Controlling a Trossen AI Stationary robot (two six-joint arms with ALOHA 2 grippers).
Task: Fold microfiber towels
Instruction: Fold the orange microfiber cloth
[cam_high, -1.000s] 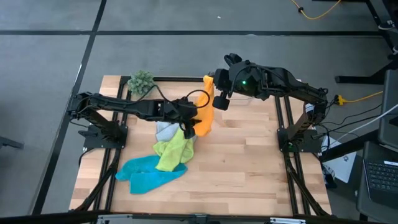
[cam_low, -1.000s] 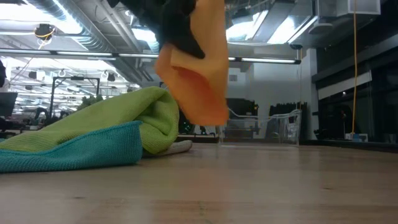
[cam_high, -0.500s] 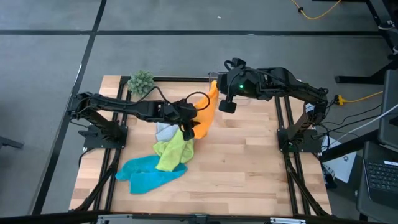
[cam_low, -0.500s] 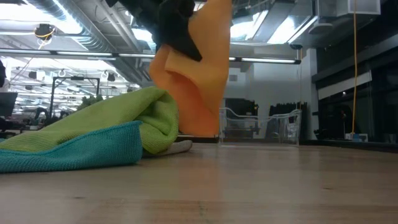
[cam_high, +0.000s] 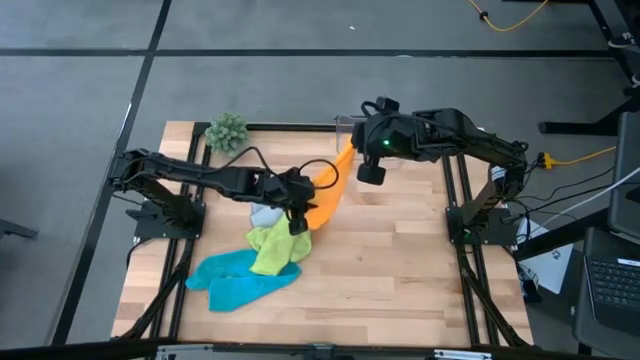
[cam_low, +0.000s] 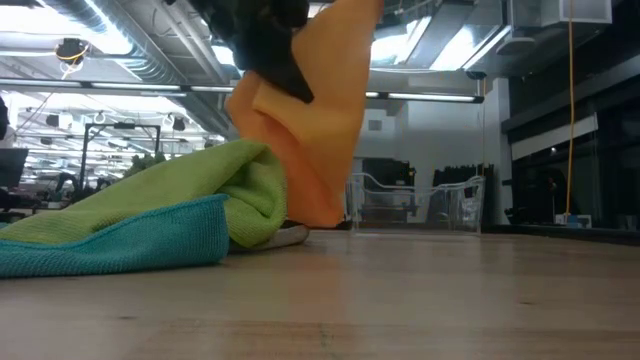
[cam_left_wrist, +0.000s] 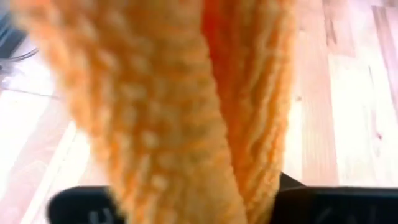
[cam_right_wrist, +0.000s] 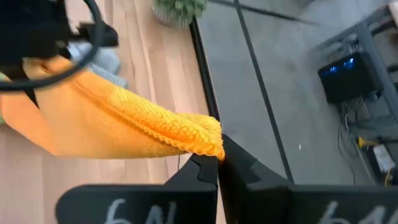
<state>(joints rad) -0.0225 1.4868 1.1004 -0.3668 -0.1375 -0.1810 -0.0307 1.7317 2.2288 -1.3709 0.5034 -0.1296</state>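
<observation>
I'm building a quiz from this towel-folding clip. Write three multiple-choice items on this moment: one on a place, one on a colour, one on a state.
1. Where is the plant?
A. at a far corner of the table, on the left arm's side
B. on the towel pile
C. beside the right arm's base

2. Which colour is the towel held up between the arms?
A. turquoise
B. orange
C. grey

3. How is the right end effector?
A. wide open over bare wood
B. shut on the green towel
C. shut on the orange towel

Key:
1 A, the high view shows it at that corner.
2 B, the orange towel hangs between the arms.
3 C, its wrist view shows the fingers pinching an orange corner.
</observation>
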